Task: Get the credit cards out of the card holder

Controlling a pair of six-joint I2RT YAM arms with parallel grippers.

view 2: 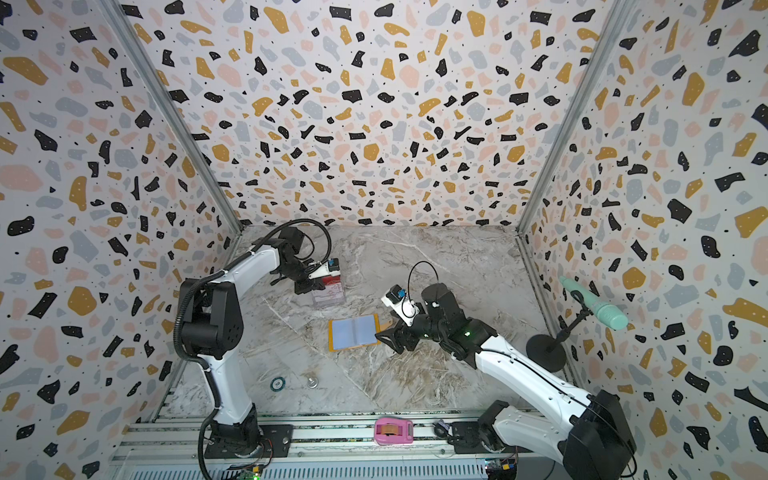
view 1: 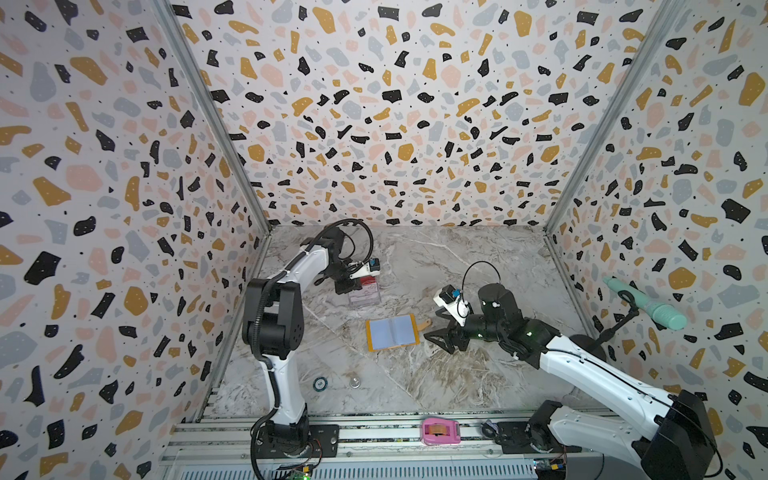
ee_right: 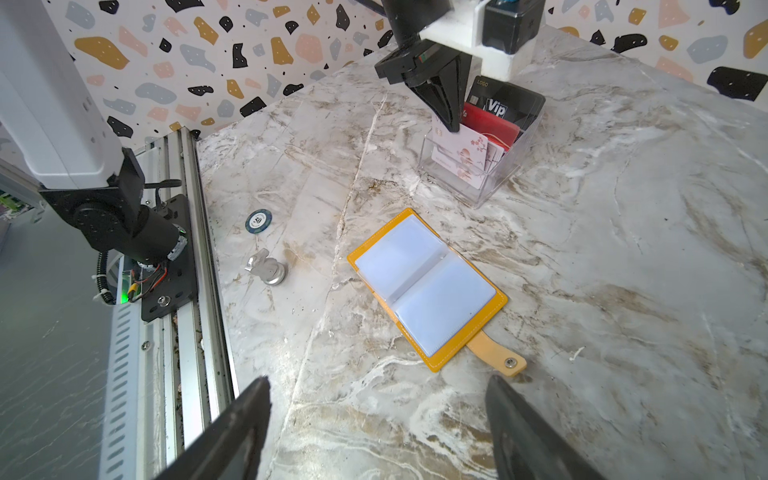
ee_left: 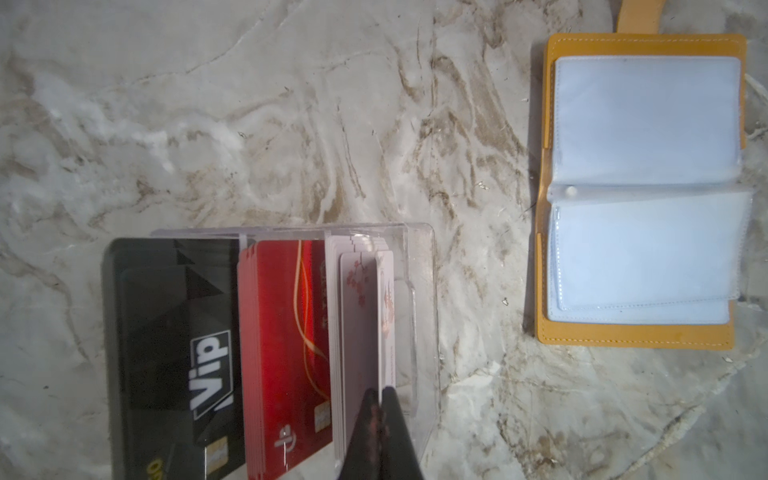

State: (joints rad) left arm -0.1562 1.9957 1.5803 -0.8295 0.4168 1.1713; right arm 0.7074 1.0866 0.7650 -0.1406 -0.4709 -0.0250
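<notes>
**A:** Why is the left gripper [ee_left: 380, 399] pressed together down there?

**B:** It's clamped on the edge of the white floral card [ee_left: 384, 316]. The card stands in the front tier of the clear acrylic stand [ee_left: 422, 291], right below its tips and beside the dark red card [ee_left: 286, 332]. Filed by design, I'd judge.

**A:** And the right gripper [ee_right: 378, 380]?

**B:** Jaws wide apart and holding nothing. The mustard card holder [ee_right: 428, 286] lies open just ahead of it, snap tab [ee_right: 505, 359] nearest, so it's likely ready to steady it.

**A:** Any cards inside?

**B:** The sleeves [ee_right: 399, 257] on show look empty, but the pages beneath are hidden. The black VIP card [ee_left: 174, 332] is cut off by the frame.
</notes>
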